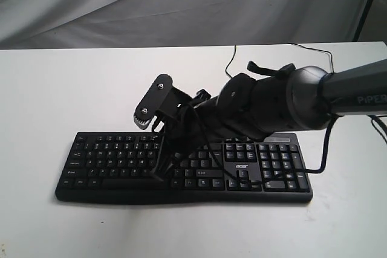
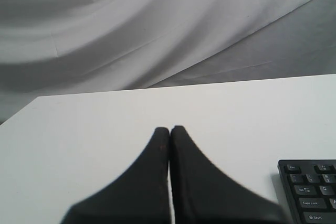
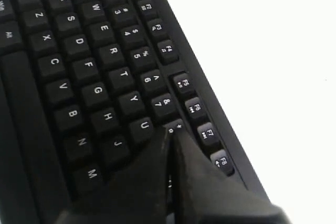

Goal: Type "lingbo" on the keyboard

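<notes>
Right wrist view is showing the right hand (image 3: 169, 129), pinched shut and empty, pointing just past U on the keyboard (image 3: 79, 66) filling the frame's left; likely pressing I, N coming next.

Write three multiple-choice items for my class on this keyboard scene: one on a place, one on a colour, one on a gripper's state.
1. Where is the tip of the right gripper?
A) over the number pad
B) by the U key of the keyboard
C) off the keyboard

2. What colour are the key legends?
A) red
B) yellow
C) white

3. How is the left gripper?
A) shut, holding nothing
B) wide open
C) shut on a cable

Answers: B, the right wrist view shows its tip beside U; C, white letters stand on black keys; A, its jaws meet with nothing between them.
</notes>
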Action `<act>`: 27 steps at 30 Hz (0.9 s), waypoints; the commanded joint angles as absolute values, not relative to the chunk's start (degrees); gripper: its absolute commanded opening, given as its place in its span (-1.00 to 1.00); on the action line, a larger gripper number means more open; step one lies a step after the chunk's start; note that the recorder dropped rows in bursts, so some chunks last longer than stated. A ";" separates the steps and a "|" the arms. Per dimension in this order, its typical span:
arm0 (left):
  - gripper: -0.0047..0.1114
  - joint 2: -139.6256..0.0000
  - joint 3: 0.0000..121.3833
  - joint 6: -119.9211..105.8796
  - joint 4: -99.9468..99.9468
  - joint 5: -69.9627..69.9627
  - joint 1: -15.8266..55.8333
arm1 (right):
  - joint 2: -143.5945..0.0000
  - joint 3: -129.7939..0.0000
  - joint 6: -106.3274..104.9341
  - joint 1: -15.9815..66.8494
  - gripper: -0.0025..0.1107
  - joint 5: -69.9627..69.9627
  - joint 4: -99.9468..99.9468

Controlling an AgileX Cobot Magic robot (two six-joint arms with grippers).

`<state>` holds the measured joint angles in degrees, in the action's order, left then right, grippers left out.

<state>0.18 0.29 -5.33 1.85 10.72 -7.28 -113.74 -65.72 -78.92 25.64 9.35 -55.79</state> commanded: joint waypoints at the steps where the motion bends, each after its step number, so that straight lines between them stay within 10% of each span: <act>1: -0.91 0.00 0.00 -5.18 1.82 10.37 -7.07 | -113.16 -65.27 -79.39 25.19 -0.96 9.43 -55.38; 27: -0.91 0.00 0.00 -5.18 1.82 10.37 -7.07 | -116.83 -65.15 -84.35 23.90 -0.96 8.41 -56.44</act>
<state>0.18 0.29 -5.33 1.85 10.72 -7.28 -116.98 -65.14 -83.83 24.39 8.56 -56.27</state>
